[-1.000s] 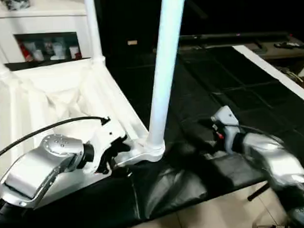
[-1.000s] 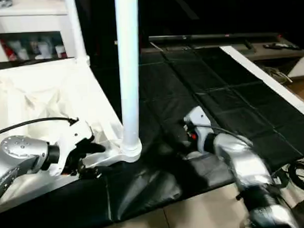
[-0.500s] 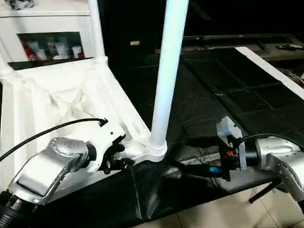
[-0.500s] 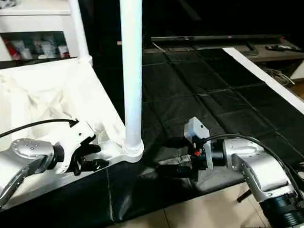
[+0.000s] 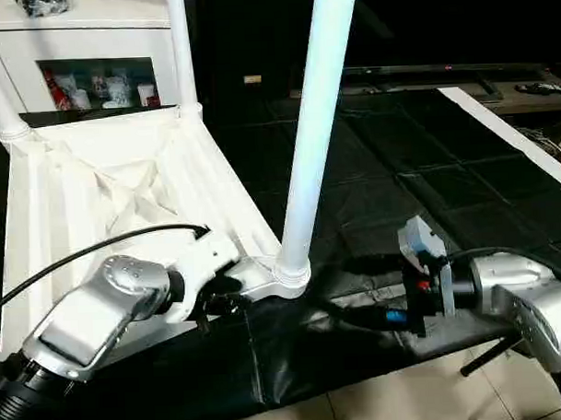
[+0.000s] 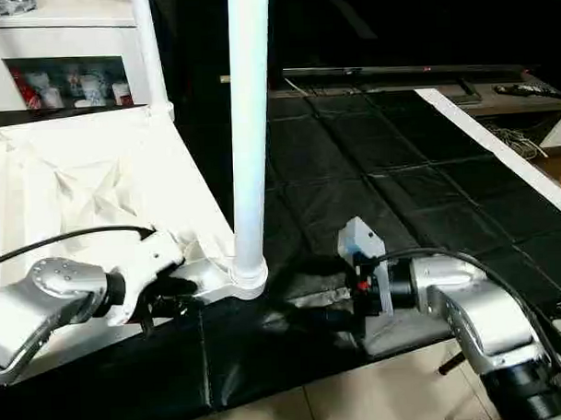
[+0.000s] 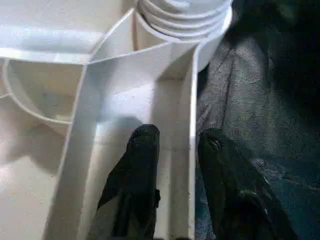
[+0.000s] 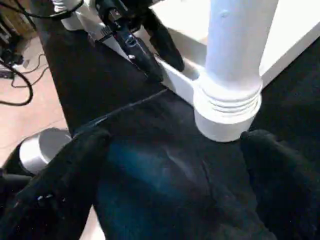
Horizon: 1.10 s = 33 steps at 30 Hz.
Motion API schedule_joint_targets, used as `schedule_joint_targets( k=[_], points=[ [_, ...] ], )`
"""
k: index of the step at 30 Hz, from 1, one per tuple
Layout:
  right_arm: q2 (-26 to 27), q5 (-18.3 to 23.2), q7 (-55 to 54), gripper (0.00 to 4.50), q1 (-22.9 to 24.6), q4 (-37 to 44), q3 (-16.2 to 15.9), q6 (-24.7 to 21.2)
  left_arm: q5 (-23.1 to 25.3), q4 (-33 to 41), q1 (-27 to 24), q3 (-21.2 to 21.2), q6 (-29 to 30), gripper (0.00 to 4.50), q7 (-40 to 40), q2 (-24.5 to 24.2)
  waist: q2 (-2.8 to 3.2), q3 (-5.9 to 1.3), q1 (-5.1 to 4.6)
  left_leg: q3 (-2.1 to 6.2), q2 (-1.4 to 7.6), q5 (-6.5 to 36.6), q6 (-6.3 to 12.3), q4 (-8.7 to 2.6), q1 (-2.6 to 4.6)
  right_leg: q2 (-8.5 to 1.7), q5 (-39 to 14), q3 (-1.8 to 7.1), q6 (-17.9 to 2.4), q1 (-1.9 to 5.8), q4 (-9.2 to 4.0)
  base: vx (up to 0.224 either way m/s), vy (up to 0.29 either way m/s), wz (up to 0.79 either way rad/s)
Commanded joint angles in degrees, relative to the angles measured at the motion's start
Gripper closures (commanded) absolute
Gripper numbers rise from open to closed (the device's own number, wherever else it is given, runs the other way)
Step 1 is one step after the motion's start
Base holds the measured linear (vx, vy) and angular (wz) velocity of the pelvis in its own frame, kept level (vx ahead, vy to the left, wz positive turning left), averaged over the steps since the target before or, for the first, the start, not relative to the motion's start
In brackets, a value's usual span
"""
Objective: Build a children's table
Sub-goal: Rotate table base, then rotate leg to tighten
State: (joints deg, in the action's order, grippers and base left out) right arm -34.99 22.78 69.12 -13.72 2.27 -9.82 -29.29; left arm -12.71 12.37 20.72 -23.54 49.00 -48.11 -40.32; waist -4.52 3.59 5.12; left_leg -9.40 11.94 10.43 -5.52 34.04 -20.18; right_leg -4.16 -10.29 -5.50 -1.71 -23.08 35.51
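Left gripper (image 7: pixel 172 145) straddling upturned table top (image 5: pixel 95 189) rim, leg (image 5: pixel 314 126) upright

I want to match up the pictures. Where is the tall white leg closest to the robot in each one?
Left eye view: nearest leg, centre, upright.
Right eye view: left of centre.
Left wrist view: its ringed base, at an edge.
Right wrist view: large, upright.
Shared landmark: the ringed collar at its base.

Black quilted mat (image 6: pixel 380 170) covering the work surface, creased at its near edge; pale tiled floor (image 5: pixel 379 405) below. White cabinet (image 5: pixel 81 51) with glass door and small items inside, rear left. Dark low shelf (image 6: pixel 395 72) along the unlit back wall
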Motion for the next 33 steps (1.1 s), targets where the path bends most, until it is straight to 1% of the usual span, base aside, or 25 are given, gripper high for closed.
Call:
schedule_joint_targets(
  k=[1,3,4,5,6,7,8,9,10,11,12,13,14,15,16,17,19,20,22,25,27,28,29,31,33],
  points=[
    [-1.18,0.03,0.15,0.00,-0.10,1.07,-0.15,-0.13,2.01,-1.70,0.25,-1.43,-3.98,3.38,-1.14,-0.56,0.52,-3.56,0.09,0.25,1.03,12.85,1.41,-3.77,-0.17,-3.49,-25.31,2.83,-2.71,2.71,-5.95,0.000,0.000,0.00],
    [-1.21,-0.08,0.11,0.00,-0.05,0.80,-0.18,0.14,2.77,-3.59,0.01,-1.74,-7.72,3.45,-2.01,-0.50,0.49,-3.59,0.07,0.25,1.08,12.80,1.33,-3.79,-0.15,-3.51,-25.01,2.83,-2.76,2.72,-5.90,0.000,0.000,0.00],
    [-1.19,-0.12,0.11,0.00,-0.08,0.65,-0.19,0.26,2.59,-4.19,-0.11,-1.61,-8.28,3.69,-2.32,-0.46,0.55,-3.70,0.11,0.28,1.18,12.59,1.14,-3.82,-0.08,-3.61,-24.25,2.87,-3.01,2.81,-5.72,0.000,0.000,0.00],
    [-1.18,-0.15,0.13,0.00,-0.11,0.50,-0.18,0.37,2.34,-4.69,-0.18,-1.38,-8.56,3.69,-2.49,-0.33,0.58,-3.67,0.12,0.26,1.17,12.58,1.17,-3.80,-0.07,-3.59,-23.88,2.88,-3.25,2.75,-5.70,0.000,0.000,0.00],
    [-1.17,-0.16,0.15,0.00,-0.13,0.44,-0.18,0.41,2.35,-4.92,-0.23,-1.34,-9.44,3.78,-2.81,-0.31,0.50,-3.65,0.08,0.24,1.20,12.62,1.14,-3.85,-0.05,-3.59,-23.45,2.88,-3.64,2.78,-5.62,0.000,0.000,0.00],
    [-1.13,-0.19,0.21,0.00,-0.18,0.24,-0.18,0.53,2.36,-5.59,-0.35,-1.19,-12.05,3.83,-3.78,-0.26,0.24,-3.63,0.13,0.21,1.15,12.34,1.34,-3.83,-0.14,-3.63,-23.38,2.91,-3.68,2.81,-5.62,0.000,0.000,0.00],
    [-1.09,-0.20,0.32,0.00,-0.28,0.00,-0.18,0.64,2.09,-6.23,-0.50,-0.98,-14.39,3.83,-5.04,-0.20,0.13,-3.66,0.14,0.20,1.19,12.24,1.30,-3.84,-0.11,-3.67,-23.30,2.94,-3.74,2.83,-5.59,0.000,0.000,0.00],
    [-1.03,-0.25,0.41,0.00,-0.36,-0.20,-0.21,0.79,2.09,-6.88,-0.51,-1.03,-16.11,3.95,-6.00,-0.28,0.20,-3.64,0.14,0.18,1.26,12.39,1.24,-3.84,-0.05,-3.71,-23.42,2.97,-3.78,2.78,-5.58,0.000,0.000,0.00],
    [-1.02,-0.27,0.43,0.00,-0.37,-0.24,-0.21,0.82,2.08,-7.01,-0.51,-1.04,-16.45,4.08,-6.19,-0.30,0.26,-3.63,0.16,0.18,1.24,12.40,1.24,-3.86,-0.05,-3.73,-23.42,3.00,-3.69,2.77,-5.58,0.000,0.000,0.00],
    [-0.95,-0.33,0.52,0.00,-0.49,-0.52,-0.24,0.98,2.65,-8.11,-0.17,-1.53,-18.22,4.17,-7.00,-0.56,0.01,-3.64,0.18,0.19,1.27,12.32,1.29,-3.88,-0.06,-3.73,-23.40,2.98,-3.68,2.78,-5.62,0.000,0.000,0.00],
    [-0.88,-0.48,0.59,0.00,-0.62,-0.80,-0.28,1.16,3.20,-9.64,0.31,-1.90,-20.83,4.20,-7.97,-0.47,-0.03,-3.59,0.17,0.19,1.26,12.46,1.20,-3.91,-0.10,-3.77,-23.77,2.96,-3.48,2.79,-5.57,0.000,0.000,0.00],
    [-0.66,-0.78,0.64,0.00,-0.92,-1.43,-0.38,1.63,3.05,-11.93,0.99,-2.32,-25.70,4.28,-10.85,0.26,0.07,-3.54,0.20,0.15,1.15,12.77,1.31,-3.90,0.00,-3.75,-24.60,2.97,-3.01,2.65,-5.85,0.000,0.000,0.00],
    [-0.65,-0.80,0.64,0.00,-0.93,-1.46,-0.39,1.65,3.03,-12.03,1.02,-2.33,-25.93,4.37,-10.99,0.30,0.10,-3.48,0.24,0.13,1.12,13.11,1.32,-3.90,0.08,-3.76,-25.26,2.96,-2.79,2.56,-5.98,0.000,0.000,0.00],
    [-0.59,-0.90,0.62,0.00,-1.03,-1.61,-0.43,1.78,2.83,-12.83,1.17,-2.22,-27.37,4.43,-11.77,0.76,0.16,-3.46,0.41,0.10,1.16,13.84,1.16,-3.90,0.37,-3.86,-26.47,2.97,-2.49,2.44,-6.15,0.000,0.000,0.00],
    [-0.56,-0.94,0.56,0.00,-1.09,-1.57,-0.47,1.81,2.61,-13.50,1.32,-2.18,-28.82,4.45,-12.44,1.35,0.10,-3.39,0.52,0.08,1.18,14.41,1.07,-3.91,0.50,-3.93,-27.70,2.95,-2.31,2.35,-6.34,0.000,0.000,0.00],
    [-0.50,-0.92,0.48,0.00,-1.12,-1.46,-0.46,1.78,2.70,-14.25,1.55,-2.49,-29.94,4.46,-12.97,1.80,0.23,-3.44,0.57,0.08,1.21,14.50,0.87,-3.90,0.55,-3.94,-27.94,2.94,-2.23,2.36,-6.25,0.000,0.000,0.00],
    [-0.46,-0.90,0.43,0.00,-1.14,-1.39,-0.45,1.77,2.78,-14.76,1.71,-2.73,-30.70,4.48,-13.34,2.09,0.20,-3.40,0.95,0.08,1.27,15.13,0.68,-3.93,0.73,-4.00,-29.04,2.90,-1.96,2.20,-6.35,0.000,0.000,0.00],
    [-0.41,-0.84,0.27,0.00,-1.11,-1.14,-0.39,1.70,2.83,-15.51,1.90,-2.94,-31.95,4.48,-13.94,2.47,0.38,-3.42,1.11,0.11,1.30,15.22,0.65,-3.96,0.76,-4.06,-29.10,2.90,-1.97,2.22,-6.40,0.000,0.000,0.00],
    [-0.54,-0.51,-0.30,0.00,-0.65,0.48,-0.20,0.93,2.84,-17.45,2.37,-2.98,-35.32,4.48,-15.54,3.29,0.47,-3.41,1.38,0.04,1.34,16.08,0.44,-3.98,1.08,-3.99,-29.01,2.88,-2.02,2.00,-6.51,0.000,0.000,0.00],
    [-0.71,-0.29,-0.40,0.00,-0.34,1.26,-0.11,0.63,3.00,-18.60,2.63,-2.84,-37.33,4.48,-16.38,3.60,0.51,-3.44,1.55,0.22,1.47,16.57,0.14,-4.16,0.92,-4.21,-29.18,2.82,-2.03,2.23,-6.43,0.000,0.000,0.00],
    [-0.73,-0.27,-0.46,0.00,-0.31,1.38,-0.10,0.62,3.01,-19.38,2.82,-2.58,-38.16,4.48,-16.75,3.75,0.50,-3.38,1.60,0.24,1.48,17.06,0.06,-4.23,1.02,-4.22,-29.57,2.79,-2.05,2.17,-6.54,0.000,0.000,0.00],
    [-0.72,-0.20,-0.49,0.00,-0.34,1.53,-0.09,0.52,3.08,-20.51,3.05,-2.15,-39.29,4.48,-17.23,4.05,0.40,-3.36,1.62,0.25,1.44,17.09,0.07,-4.24,0.94,-4.26,-29.86,2.76,-1.96,2.24,-6.57,0.000,0.000,0.00],
    [-0.72,-0.20,-0.49,0.00,-0.34,1.53,-0.09,0.52,3.08,-20.51,3.05,-2.15,-39.29,4.48,-17.23,4.05,0.45,-3.40,1.67,0.27,1.48,17.11,-0.03,-4.24,0.98,-4.31,-29.86,2.78,-1.94,2.26,-6.55,0.000,0.000,0.00],
    [-0.55,-0.15,-0.64,0.00,-0.56,1.73,-0.14,0.36,3.70,-22.75,3.61,-1.40,-42.57,4.48,-17.60,4.39,0.26,-3.39,1.76,0.28,1.49,17.15,-0.06,-4.27,0.93,-4.39,-30.03,2.79,-1.80,2.30,-6.58,0.000,0.000,0.00],
    [-0.42,-0.19,-0.67,0.00,-0.68,1.80,-0.19,0.36,3.26,-23.65,3.74,-0.46,-44.27,4.48,-18.09,4.86,0.28,-3.41,1.85,0.29,1.42,17.06,-0.15,-4.23,0.85,-4.48,-31.06,2.75,-1.14,2.36,-6.67,0.000,0.000,0.00]
  ],
)
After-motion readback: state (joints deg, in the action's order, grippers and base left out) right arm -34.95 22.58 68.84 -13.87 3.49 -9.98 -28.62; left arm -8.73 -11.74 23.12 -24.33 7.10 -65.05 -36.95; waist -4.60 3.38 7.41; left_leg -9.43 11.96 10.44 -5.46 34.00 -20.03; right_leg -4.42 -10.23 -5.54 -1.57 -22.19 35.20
